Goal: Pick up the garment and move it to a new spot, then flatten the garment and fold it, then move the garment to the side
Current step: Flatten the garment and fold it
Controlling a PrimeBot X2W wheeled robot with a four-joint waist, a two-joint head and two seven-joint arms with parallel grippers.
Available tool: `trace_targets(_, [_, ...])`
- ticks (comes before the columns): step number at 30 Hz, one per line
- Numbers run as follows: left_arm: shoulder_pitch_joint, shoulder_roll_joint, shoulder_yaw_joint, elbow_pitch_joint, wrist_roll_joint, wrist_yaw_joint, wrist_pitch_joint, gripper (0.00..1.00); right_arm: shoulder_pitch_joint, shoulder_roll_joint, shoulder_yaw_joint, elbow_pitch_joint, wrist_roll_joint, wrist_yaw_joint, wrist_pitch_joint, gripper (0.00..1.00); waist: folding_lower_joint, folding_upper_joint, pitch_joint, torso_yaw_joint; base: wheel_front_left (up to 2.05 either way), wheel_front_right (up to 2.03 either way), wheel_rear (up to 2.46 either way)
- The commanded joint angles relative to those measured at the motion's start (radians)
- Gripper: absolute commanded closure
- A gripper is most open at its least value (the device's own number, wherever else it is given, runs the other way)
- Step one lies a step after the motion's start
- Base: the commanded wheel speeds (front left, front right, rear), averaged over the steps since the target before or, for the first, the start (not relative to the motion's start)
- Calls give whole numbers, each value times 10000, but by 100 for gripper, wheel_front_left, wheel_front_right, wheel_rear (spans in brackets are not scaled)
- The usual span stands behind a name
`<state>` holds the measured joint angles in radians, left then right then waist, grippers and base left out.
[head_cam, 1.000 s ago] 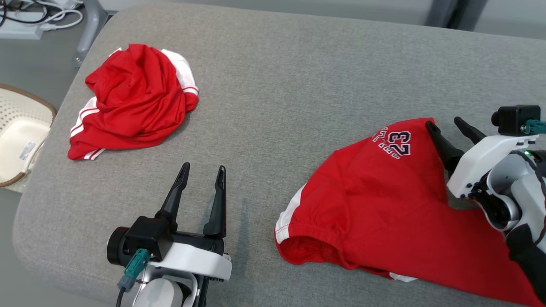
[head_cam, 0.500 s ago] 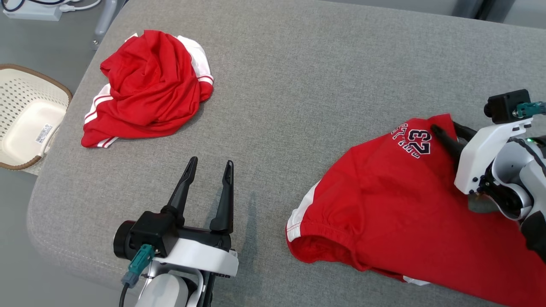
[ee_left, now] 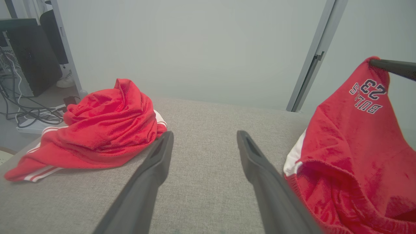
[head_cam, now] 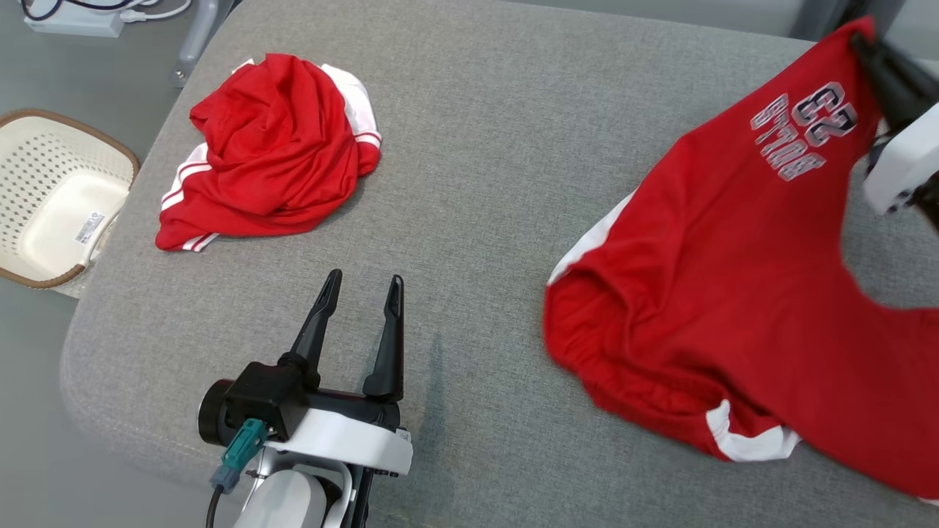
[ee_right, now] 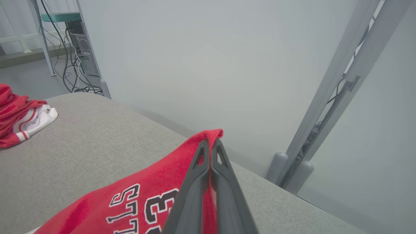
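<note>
Cloth of the soft red numbered garment hangs limp and light. Right gripper pinches its top corner; left gripper stands spread.

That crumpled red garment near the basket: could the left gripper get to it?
Probably yes. The left gripper stands open, holding nothing, and bare grey cushion lies between it and the crumpled garment.

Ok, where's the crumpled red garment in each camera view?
Head view: crumpled red garment, upper left on the grey cushion.
Left wrist view: the garment, left of centre.
Right wrist view: the garment, at the far left edge.
Shared landmark: the number 23 jersey, pinched by the right gripper.
</note>
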<state>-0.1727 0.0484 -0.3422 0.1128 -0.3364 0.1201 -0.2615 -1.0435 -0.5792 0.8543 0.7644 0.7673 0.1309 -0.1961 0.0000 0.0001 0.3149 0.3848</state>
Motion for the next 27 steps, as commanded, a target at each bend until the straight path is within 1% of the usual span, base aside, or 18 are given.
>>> trace_targets(1, [-172,37,-15,-29,-44,36,-26,0,-320,-41,-64,305,-150,-2,-223,100,0,-1,13,54,0,0,0])
trace_targets(7, [-172,37,-71,-56,-129,34,-26,0,-1433,-77,-377,2055,-1046,-2,-605,100,0,-1,109,295,0,0,0])
trace_targets(11, [-206,37,-131,-97,-189,86,-26,0,-1953,75,-814,3350,-1526,-2,-695,100,0,-1,189,416,0,0,0])
trace_targets(12, [-206,37,-152,-115,-207,109,-26,0,-2097,50,-908,3640,-1752,-2,-716,75,0,-1,209,431,0,0,0])
trace_targets(13, [-208,37,-176,-130,-235,128,-26,0,-2316,-26,-1087,3912,-2026,-4,-712,70,0,-1,239,437,0,0,0])
trace_targets(14, [-223,35,-200,-144,-245,123,-26,0,-2544,-135,-1403,4212,-2245,-4,-711,10,0,-1,276,436,0,0,0])
trace_targets(15, [-235,35,-220,-148,-252,132,-26,0,-2538,-104,-1799,4645,-2313,-4,-708,0,0,-1,289,428,0,0,0])
trace_targets(18, [-230,37,-279,-166,-276,160,-26,0,-2306,455,-2179,4911,-2908,4,-698,0,0,-1,253,323,0,0,0])
trace_targets(22, [-168,28,-243,-113,-159,173,-26,0,-1813,787,-2589,4844,-3400,-4,-701,0,0,-1,60,-13,0,0,0])
trace_targets(27, [-229,49,-37,-109,-4,112,-26,0,-1190,1346,-3009,4066,-3636,-3,-701,0,0,-1,-277,-535,0,0,0])
